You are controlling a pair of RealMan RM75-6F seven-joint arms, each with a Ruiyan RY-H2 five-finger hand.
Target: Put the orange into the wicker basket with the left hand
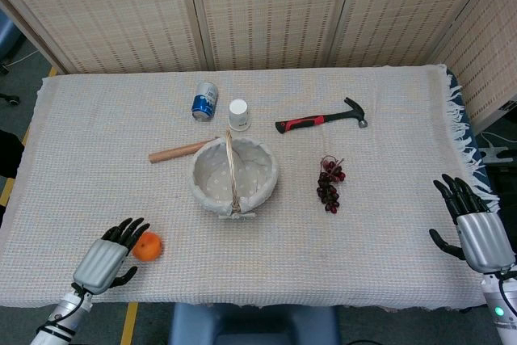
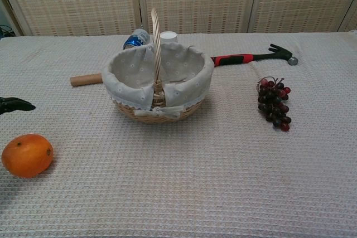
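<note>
Near the front-left desk edge: orange (image 1: 148, 247), round, glossy, dimpled skin, lying on the cloth. Left hand (image 1: 105, 260) just beside it, fingers spread, holding nothing. Right hand (image 1: 475, 228) at the far right edge, fingers apart, empty. Desk (image 1: 388, 240) carries a beige waffle-weave cloth; woven screens behind. Wicker basket (image 1: 234, 174) mid-desk, fabric-lined, nothing visible inside.

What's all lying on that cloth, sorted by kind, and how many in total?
Fruit: 2, the orange and the grapes
Tools: 2, the hammer and the wooden stick
Containers: 3, the basket, the can and the white cup
Total: 7
</note>
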